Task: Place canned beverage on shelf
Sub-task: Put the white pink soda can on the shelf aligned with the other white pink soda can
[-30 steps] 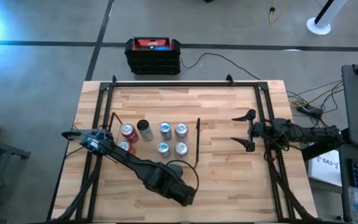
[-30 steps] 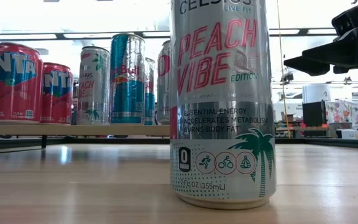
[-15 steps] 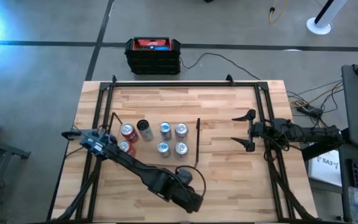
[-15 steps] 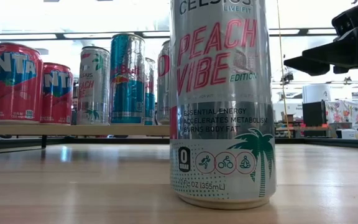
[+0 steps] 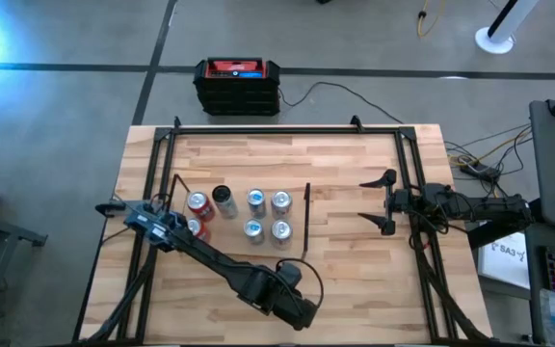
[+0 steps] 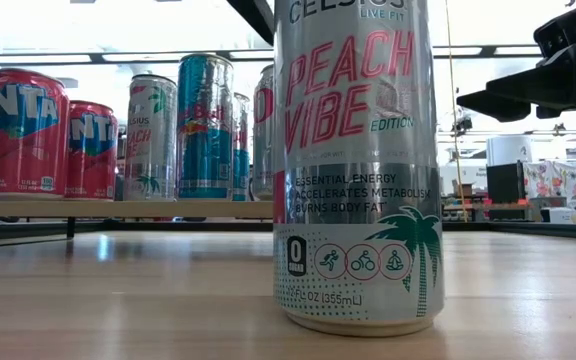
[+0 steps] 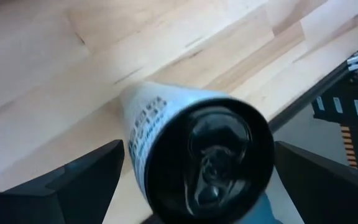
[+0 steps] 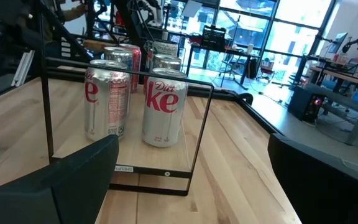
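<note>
A silver Celsius "Peach Vibe" can stands upright on the tabletop near the front edge. My left arm hides it in the high view. My left gripper is open above it. In the left wrist view the two fingers stand either side of the can's dark top, apart from it. The shelf, a pale board with a thin black upright bar, lies left of centre with several cans standing on it. My right gripper is open and empty at the table's right side.
On the shelf stand two red Fanta cans, silver and blue cans and Diet Coke cans. Black frame rails run along the table's sides. A black and red box sits on the floor beyond the far edge.
My left gripper has swung toward the table's right and near edges, ending over the Celsius can. A dark part of the left arm now shows at the top of the low view beside the can. The can has stayed where it was.
</note>
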`<action>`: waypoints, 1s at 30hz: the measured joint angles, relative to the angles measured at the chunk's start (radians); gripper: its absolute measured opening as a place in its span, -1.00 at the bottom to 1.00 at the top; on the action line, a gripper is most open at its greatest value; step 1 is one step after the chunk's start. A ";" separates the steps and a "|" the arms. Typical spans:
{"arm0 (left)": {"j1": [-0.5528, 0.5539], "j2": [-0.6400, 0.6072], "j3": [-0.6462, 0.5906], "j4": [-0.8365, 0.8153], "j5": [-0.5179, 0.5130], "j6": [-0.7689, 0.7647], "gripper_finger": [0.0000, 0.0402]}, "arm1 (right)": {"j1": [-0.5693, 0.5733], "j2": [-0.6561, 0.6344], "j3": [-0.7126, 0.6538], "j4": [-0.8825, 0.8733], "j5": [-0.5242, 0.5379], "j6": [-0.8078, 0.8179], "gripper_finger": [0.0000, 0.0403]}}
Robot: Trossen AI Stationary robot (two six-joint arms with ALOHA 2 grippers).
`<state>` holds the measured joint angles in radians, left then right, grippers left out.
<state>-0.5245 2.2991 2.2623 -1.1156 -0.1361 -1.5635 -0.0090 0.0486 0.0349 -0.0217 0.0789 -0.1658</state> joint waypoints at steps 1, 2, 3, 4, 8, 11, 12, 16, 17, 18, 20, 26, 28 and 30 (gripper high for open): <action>0.001 0.002 0.000 0.000 -0.007 0.008 0.96 | 0.000 0.000 0.000 0.000 0.000 -0.001 0.98; 0.001 0.005 0.000 0.000 -0.013 0.011 0.96 | 0.000 0.000 0.000 0.000 0.000 -0.001 0.98; 0.002 0.006 0.000 0.000 -0.019 0.011 0.96 | 0.000 0.000 0.000 0.000 0.000 0.000 0.98; 0.002 0.007 0.000 -0.002 -0.026 0.011 0.96 | 0.000 0.000 0.000 0.000 0.000 0.000 0.98; 0.002 0.008 0.000 -0.024 -0.069 0.011 0.96 | 0.000 0.000 0.000 0.000 0.000 0.000 0.98; 0.002 0.008 0.000 -0.048 -0.096 0.011 0.96 | 0.000 0.000 0.000 0.000 0.000 -0.001 0.98; 0.002 0.008 0.000 -0.053 -0.103 0.009 0.95 | 0.000 0.000 0.000 0.000 0.000 0.000 0.98; 0.002 0.008 0.000 -0.055 -0.109 -0.014 0.84 | 0.000 0.000 0.000 0.000 0.000 -0.001 0.98; 0.002 0.008 0.000 -0.055 -0.109 -0.019 0.79 | 0.000 0.000 0.000 0.000 0.000 0.000 0.98; 0.002 0.008 0.000 -0.055 -0.109 -0.024 0.73 | 0.000 0.000 0.000 0.000 0.000 0.000 0.98; -0.001 0.008 0.000 -0.057 -0.109 -0.033 0.59 | 0.000 0.000 0.000 0.000 0.000 -0.001 0.98; -0.009 0.008 0.000 -0.069 -0.111 -0.076 0.22 | 0.000 0.000 0.000 0.000 0.000 0.000 0.98; -0.013 0.008 0.000 -0.074 -0.111 -0.085 0.22 | 0.000 0.000 0.000 0.000 0.000 -0.001 0.98; -0.018 0.008 0.000 -0.086 -0.111 -0.095 0.22 | 0.000 0.000 0.000 0.000 0.000 0.000 0.98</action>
<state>-0.5429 2.3074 2.2623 -1.2017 -0.2473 -1.6584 -0.0090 0.0486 0.0349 -0.0216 0.0790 -0.1656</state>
